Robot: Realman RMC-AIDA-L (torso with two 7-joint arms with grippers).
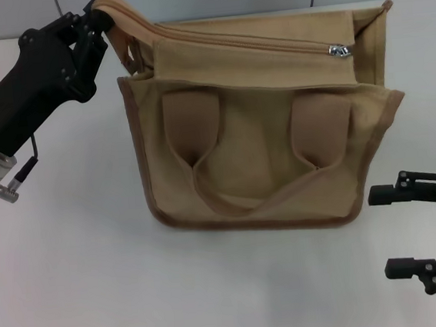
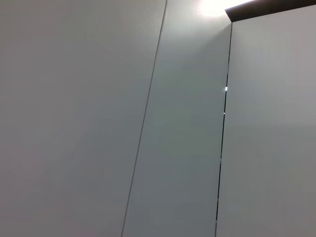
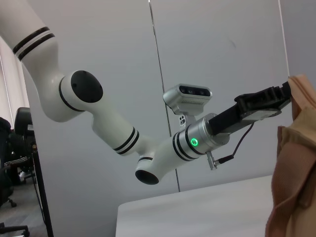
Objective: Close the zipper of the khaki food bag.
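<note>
The khaki food bag (image 1: 256,160) stands on the white table, its brown strap handle hanging down its front. The zipper (image 1: 268,44) runs along the top panel, with the silver pull tab (image 1: 338,50) near the bag's right end. My left gripper (image 1: 98,22) is shut on the bag's upper left corner flap and holds it up; it also shows in the right wrist view (image 3: 286,94), pinching the bag's edge (image 3: 296,163). My right gripper (image 1: 398,231) is open and empty, low at the right, apart from the bag.
The white table (image 1: 75,285) spreads around the bag. A grey panelled wall (image 2: 148,123) stands behind it; the left wrist view shows only that wall.
</note>
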